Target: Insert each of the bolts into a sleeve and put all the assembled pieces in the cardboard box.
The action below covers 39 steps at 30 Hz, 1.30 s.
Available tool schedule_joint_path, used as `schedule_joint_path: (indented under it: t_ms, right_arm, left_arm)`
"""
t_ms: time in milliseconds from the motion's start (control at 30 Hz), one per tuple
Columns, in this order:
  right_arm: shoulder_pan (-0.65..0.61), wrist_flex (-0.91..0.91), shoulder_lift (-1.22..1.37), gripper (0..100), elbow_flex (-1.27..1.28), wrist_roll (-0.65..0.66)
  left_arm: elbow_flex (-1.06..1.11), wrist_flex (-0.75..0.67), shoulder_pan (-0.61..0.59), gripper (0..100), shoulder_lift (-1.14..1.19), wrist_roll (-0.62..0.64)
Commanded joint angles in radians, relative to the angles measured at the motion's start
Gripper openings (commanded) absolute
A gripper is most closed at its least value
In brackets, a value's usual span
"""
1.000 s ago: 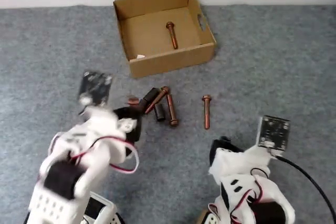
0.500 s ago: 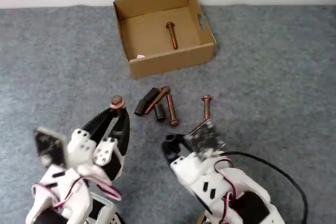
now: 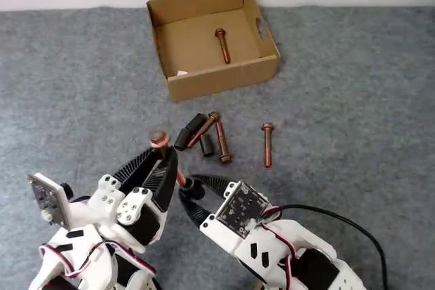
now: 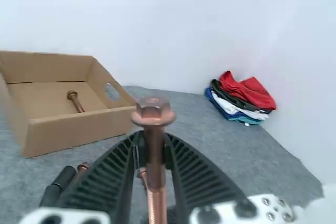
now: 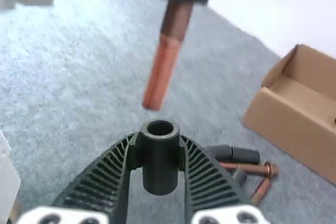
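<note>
— Two hands are meeting well above the bench (image 3: 353,100). The left hand (image 3: 163,155) is clamping a copper bolt (image 3: 159,139) by its shank, head up. The right hand (image 3: 188,188) is gripping a black sleeve (image 5: 160,156) just beside it.

— Is the tip sitting in the sleeve?

— The high view is leaving that unclear, because the dark fingers are crowding the spot. The right wrist view is settling it. The sleeve is standing upright between the fingers with its bore open. The tilted bolt's tip is hanging just above the rim, apart from it.

— What is the left wrist view adding?

— It is showing the hexagonal head poking out above the fingertips. It is also showing a pile of clothes (image 4: 241,95) lying against the wall.

— Where is everything else lying?

— The cardboard box (image 3: 224,78) is sitting at the far side of the bench. One boxed bolt (image 3: 221,45) is lying on its floor. Between the box and the hands a cluster is lying together. It is made up of two loose bolts (image 3: 221,143) and some loose sleeves (image 3: 206,145). I cannot tell whether either of those bolts is sitting in a sleeve. A lone bolt (image 3: 267,145) is lying near the cluster, apart from it.
</note>
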Motion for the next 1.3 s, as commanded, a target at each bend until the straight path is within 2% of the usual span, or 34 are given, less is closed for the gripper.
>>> schedule_joint_path:
  t_ms: [0,500,767,1033,1267]
  right_arm:
    - [-0.012,-0.036,-0.012,0.7,-0.009,0.014]
    - [-0.007,-0.036,-0.019,0.7,-0.057,0.014]
    - [-0.005,-0.036,-0.021,0.8,-0.057,0.011]
    - [-0.005,-0.036,-0.021,0.8,-0.057,0.012]
    - [-0.005,-0.036,-0.021,0.8,-0.057,0.012]
  left_arm:
    - [-0.033,-0.031,0.008,0,-0.003,0.009]
    - [0.091,-0.11,0.014,0,-0.003,0.006]
    - [0.062,0.02,0.015,0,-0.003,0.003]
    - [0.035,0.186,0.023,0,-0.003,-0.121]
    - [0.053,0.302,0.187,0,-0.003,-0.173]
